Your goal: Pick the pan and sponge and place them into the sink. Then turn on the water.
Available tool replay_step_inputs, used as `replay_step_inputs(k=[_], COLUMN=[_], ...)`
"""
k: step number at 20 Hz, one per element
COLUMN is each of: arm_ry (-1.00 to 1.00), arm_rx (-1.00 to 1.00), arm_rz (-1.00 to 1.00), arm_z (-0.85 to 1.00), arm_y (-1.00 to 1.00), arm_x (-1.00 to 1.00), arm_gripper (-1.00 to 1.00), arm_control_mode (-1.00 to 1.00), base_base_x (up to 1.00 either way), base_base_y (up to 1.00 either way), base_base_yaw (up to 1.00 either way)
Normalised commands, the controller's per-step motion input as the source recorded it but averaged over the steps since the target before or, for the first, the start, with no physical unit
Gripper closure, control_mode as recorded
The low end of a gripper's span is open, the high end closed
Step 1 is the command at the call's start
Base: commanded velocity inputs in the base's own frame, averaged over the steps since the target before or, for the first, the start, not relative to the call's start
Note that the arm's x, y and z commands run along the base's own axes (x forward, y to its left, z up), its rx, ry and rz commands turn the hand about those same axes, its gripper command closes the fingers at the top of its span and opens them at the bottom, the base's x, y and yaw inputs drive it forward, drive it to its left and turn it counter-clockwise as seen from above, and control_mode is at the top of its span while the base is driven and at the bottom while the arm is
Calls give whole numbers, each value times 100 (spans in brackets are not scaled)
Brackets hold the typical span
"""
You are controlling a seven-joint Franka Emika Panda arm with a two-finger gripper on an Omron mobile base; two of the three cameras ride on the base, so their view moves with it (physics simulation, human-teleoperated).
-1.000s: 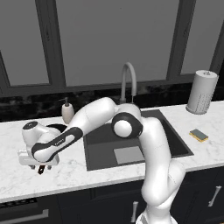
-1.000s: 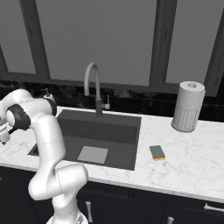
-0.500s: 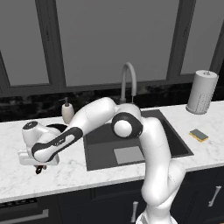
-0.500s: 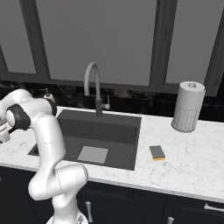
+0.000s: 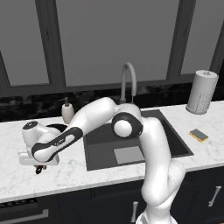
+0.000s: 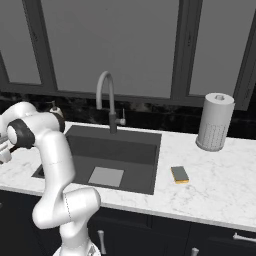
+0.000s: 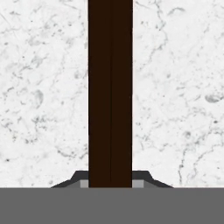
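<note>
Your gripper [image 5: 39, 167] is clamped on the pan [image 5: 56, 128] handle [image 7: 110, 92] at nine o'clock of the sink [image 5: 94, 155]. Lift straight, keep it level, then swing toward the basin. The sponge [image 5: 199, 134] waits at three o'clock.

The white marble worktop [image 7: 175, 87] looked smooth and faintly veined. The long dark reddish-brown pan handle [image 7: 110, 87] appeared matt, wood-like. The dark grey rectangular sink [image 5: 131, 140] looked dull.
</note>
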Motion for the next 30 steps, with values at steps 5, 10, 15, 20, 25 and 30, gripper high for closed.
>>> replay_step_inputs(k=[5, 10, 15, 20, 25, 30], arm_ry=[0, 0, -1, -2, 0, 1], arm_rx=[0, 0, -1, -5, -6, -5], arm_rz=[-9, -8, -13, -15, -26, -29], arm_z=[32, 50, 58, 52, 43, 21], arm_y=[-10, -30, -21, -21, -40, -68], arm_x=[-23, -46, -61, -60, -16, 3], arm_gripper=[100, 100, 100, 100, 100, 100], arm_control_mode=[-100, -100, -100, -100, -100, -100], base_base_x=[0, 0, 0, 0, 0, 0], base_base_y=[0, 0, 0, 0, 0, 0], base_base_yaw=[0, 0, 0, 0, 0, 0])
